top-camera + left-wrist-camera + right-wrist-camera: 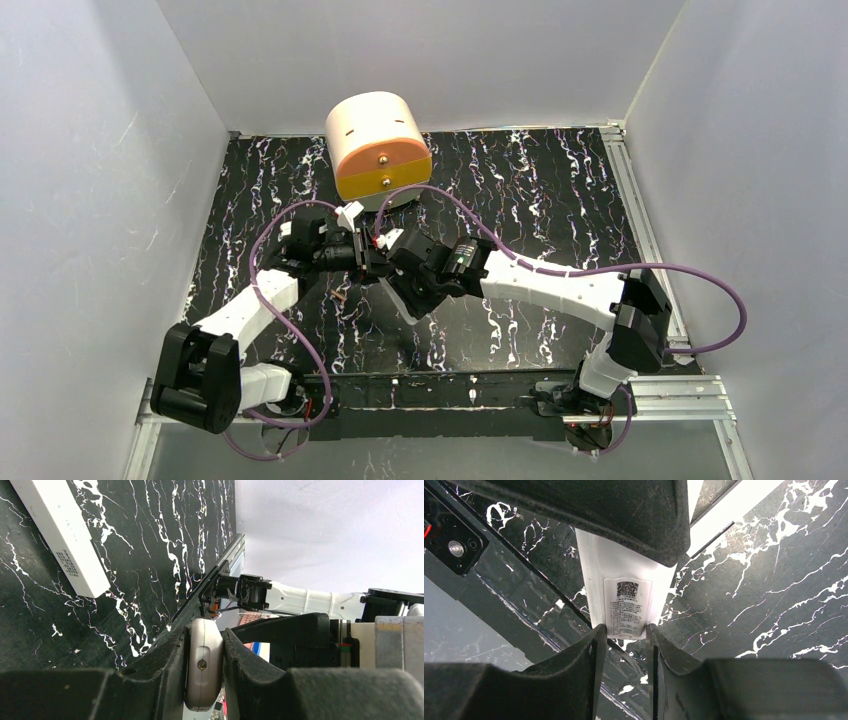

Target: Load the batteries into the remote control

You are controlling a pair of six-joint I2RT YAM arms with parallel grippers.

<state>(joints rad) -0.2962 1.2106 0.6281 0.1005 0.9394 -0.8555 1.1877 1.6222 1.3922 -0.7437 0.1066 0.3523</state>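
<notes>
Step in hand: presenting the remote control (204, 665) for loading. My left hand (206, 632) is clamped tight on its two faces, holding it edge-on off the surface (150, 555), centre frame in the top view. My right hand (625, 630) stands part open at mid-frame, fingertips flanking the remote's labelled end; pressing or just clear, I cannot tell. What looks like a battery lies on the table, left of the grippers in the top view. Next, I judge: get the remote's back open, then fetch a battery, with the left grip kept steady.
</notes>
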